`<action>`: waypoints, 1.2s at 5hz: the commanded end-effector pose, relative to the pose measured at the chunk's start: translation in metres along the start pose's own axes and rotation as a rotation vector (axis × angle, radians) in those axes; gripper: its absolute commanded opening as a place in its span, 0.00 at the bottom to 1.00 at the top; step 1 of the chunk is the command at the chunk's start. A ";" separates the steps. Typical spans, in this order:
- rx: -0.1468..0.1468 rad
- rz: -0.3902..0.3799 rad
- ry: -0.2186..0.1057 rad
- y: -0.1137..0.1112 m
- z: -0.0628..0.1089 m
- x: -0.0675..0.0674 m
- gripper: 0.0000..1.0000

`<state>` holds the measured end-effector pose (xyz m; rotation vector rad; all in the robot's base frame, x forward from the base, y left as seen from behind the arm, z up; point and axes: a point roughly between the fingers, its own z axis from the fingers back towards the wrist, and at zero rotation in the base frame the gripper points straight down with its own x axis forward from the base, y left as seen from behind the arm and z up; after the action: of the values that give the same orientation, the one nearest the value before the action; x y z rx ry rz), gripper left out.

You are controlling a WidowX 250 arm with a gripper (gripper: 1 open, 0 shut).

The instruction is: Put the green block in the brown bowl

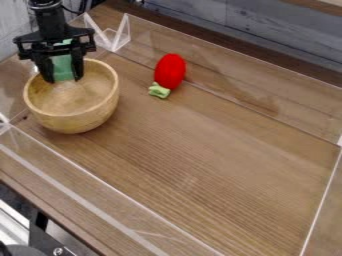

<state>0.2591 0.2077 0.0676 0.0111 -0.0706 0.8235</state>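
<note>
- One green block [62,68]: located at far side of brown bowl [72,104], upper L of view; lower part seen against bowl's inside, upper part btwn the fingers.
- End effector [59,50]: dark, pointing down, above far rim of bowl; fingers closed on green block, one each side. Grip noted.
- Bowl: upright on worktop [221,150], L side of view; round, thick-walled, lt. brown w/ pale inside. Near part of inside visible; far rim partly hidden by block & end effector. Block's contact w/ bowl: can't tell.
- Red rounded obj. [170,70]: on worktop, to R of bowl & apart from it, toward far side.
- Lt.-green piece [159,91]: small, at near end of red obj., slightly L of it.
- White angular outline [123,38]: btwn end effector & red obj., far side; exact nature unclear.
- Worktop: brown wood, pale lines along L & R sides.
- Dark frame parts [34,215]: lower L corner, beyond worktop edge; detail too small to tell.
- Dk. blue-gray panel [287,25]: behind worktop, upper R.
</note>
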 end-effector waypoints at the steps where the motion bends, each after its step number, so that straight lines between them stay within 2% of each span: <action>1: -0.011 -0.011 -0.069 0.008 0.020 0.003 0.00; 2: -0.004 -0.001 -0.070 0.003 0.034 0.007 1.00; 3: -0.005 0.006 -0.073 -0.002 0.051 0.013 1.00; 4: -0.035 -0.083 -0.089 -0.024 0.069 -0.001 1.00; 5: -0.055 -0.152 -0.088 -0.039 0.078 -0.012 1.00; 6: -0.064 -0.177 -0.089 -0.054 0.084 -0.024 1.00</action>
<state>0.2762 0.1500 0.1321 -0.0165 -0.1181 0.6435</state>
